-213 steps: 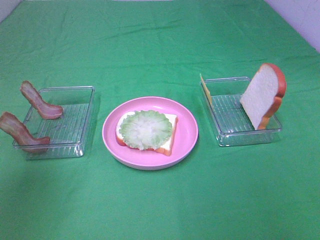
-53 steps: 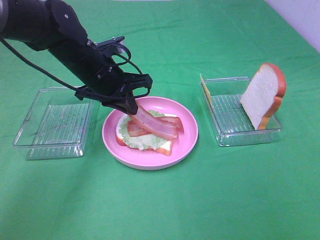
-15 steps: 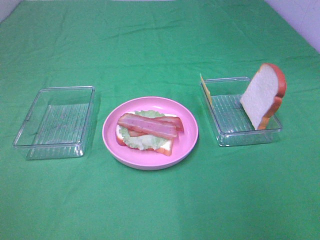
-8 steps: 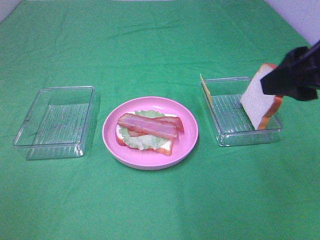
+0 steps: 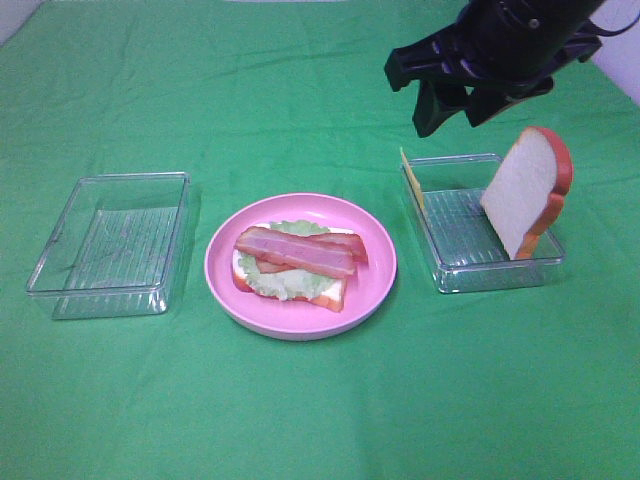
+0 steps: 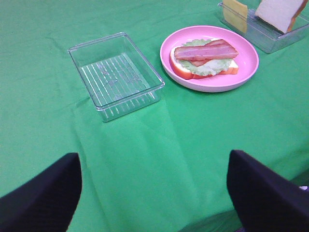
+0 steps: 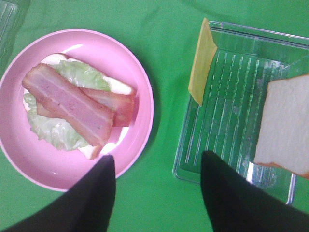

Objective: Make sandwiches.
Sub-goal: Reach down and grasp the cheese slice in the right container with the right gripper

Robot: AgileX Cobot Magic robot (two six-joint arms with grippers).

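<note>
Sandwich [image 7: 72, 104], half built on the plate [image 7: 141, 72] down-left of the right hand [image 7: 157, 162], likely wants cheese [image 7: 202, 60] next: a thin, light, seemingly stiff slice propped against the wall of the tray [image 7: 270, 36] under the hand's empty, parted jaws, best pinched at its top edge.

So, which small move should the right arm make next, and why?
Probably lower the right gripper toward the cheese slice, fingers open astride its top edge. The sandwich on the pink plate already shows bacon on top, the cheese leans against the clear tray's wall, and the fingers hold nothing.
</note>
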